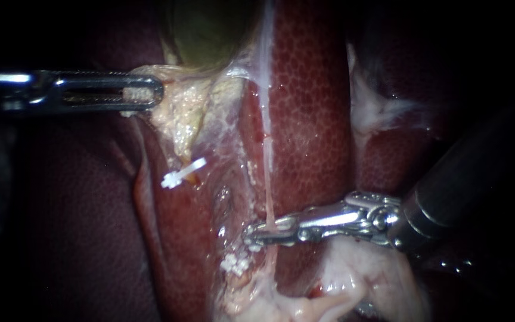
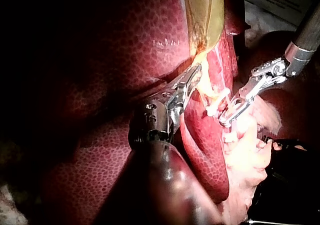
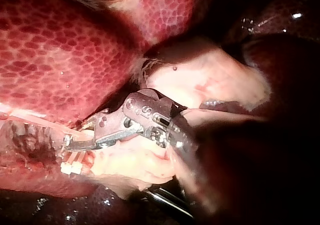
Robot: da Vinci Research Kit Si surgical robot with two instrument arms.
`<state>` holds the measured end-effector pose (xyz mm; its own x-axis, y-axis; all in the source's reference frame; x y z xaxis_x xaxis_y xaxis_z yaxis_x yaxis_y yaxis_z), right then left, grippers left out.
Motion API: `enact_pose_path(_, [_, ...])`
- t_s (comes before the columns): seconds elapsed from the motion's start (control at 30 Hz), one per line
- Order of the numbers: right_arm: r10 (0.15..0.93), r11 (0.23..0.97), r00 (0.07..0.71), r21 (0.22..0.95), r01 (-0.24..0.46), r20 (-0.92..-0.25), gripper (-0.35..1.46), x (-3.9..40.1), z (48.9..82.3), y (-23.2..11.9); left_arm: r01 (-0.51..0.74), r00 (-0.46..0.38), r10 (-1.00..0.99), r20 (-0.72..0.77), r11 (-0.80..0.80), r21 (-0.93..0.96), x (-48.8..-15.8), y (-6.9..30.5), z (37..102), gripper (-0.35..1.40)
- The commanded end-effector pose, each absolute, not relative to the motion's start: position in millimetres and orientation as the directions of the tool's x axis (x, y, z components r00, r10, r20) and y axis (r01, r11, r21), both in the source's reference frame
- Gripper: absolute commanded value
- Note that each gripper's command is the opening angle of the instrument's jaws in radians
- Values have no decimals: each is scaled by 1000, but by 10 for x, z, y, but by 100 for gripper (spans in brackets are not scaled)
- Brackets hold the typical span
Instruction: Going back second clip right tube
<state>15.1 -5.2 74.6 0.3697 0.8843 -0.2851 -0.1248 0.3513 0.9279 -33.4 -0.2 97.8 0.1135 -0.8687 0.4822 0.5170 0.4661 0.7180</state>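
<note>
1. The right tube (image 1: 267, 173) is running as a thin pale strand down the liver (image 1: 311, 107) and is passing through the tip of the right instrument (image 1: 264, 232).
2. That instrument's jaws are standing slightly apart with the tube lying in the gap. As far as the endoscope view is showing, they are around it, not clamped on it.
3. A white clip (image 1: 236, 263) is sitting just beside the tube's lower end, under the jaws. Whether another is sitting inside the jaws is too small to tell.
4. An upper clip (image 1: 183, 172) is sticking out of the pale tissue (image 1: 180, 113), well apart from the right tube.
5. The left instrument (image 1: 141, 93) is clamping that pale tissue just below the gallbladder (image 1: 207, 30) and is keeping the field taut.
6. I am judging the step in hand to be the retreat from the tube. The next move is calling for jaws wide enough to clear the strand, then a straight pull back along the shaft — no snagging the tube or the white clip.
</note>
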Motion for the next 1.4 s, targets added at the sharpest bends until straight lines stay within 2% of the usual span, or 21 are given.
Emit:
enact_pose_path(0.03, [884,351,371,928,-123,-285,-35,151,746,-52,517,113,-869,482,466,718,-334,-2,978,-35])
enact_pose_path(0.37, [879,345,384,933,-106,-282,-35,153,746,-53,517,114,-869,482,466,718,-334,-2,978,-35])
enact_pose_path(0.43, [874,353,390,931,-95,-291,-5,156,746,-52,517,114,-869,482,466,718,-334,-2,978,-35])
enact_pose_path(0.47, [869,363,391,927,-91,-302,20,158,745,-52,517,114,-869,482,466,718,-334,-2,978,-35])
enact_pose_path(0.5, [867,367,393,926,-88,-306,37,161,745,-52,517,114,-869,482,466,718,-334,-2,978,-35])
enact_pose_path(0.63, [871,388,364,916,-97,-330,59,170,745,-52,517,114,-869,482,466,718,-334,-2,978,-35])
enact_pose_path(0.7, [877,404,328,907,-114,-350,60,171,744,-51,517,114,-869,482,466,718,-334,-2,978,-35])
enact_pose_path(0.8, [881,408,301,908,-92,-365,60,169,744,-49,517,114,-869,482,466,718,-334,-3,978,-35])
enact_pose_path(0.9, [866,446,285,893,-67,-411,60,165,742,-47,517,114,-868,483,466,718,-334,-3,978,-35])
enact_pose_path(1.07, [827,516,291,855,-50,-482,60,157,741,-45,517,114,-869,483,466,718,-334,-3,977,-35])
enact_pose_path(1.4, [801,553,295,833,-33,-520,60,139,727,-29,517,114,-868,483,466,718,-333,-3,977,-35])
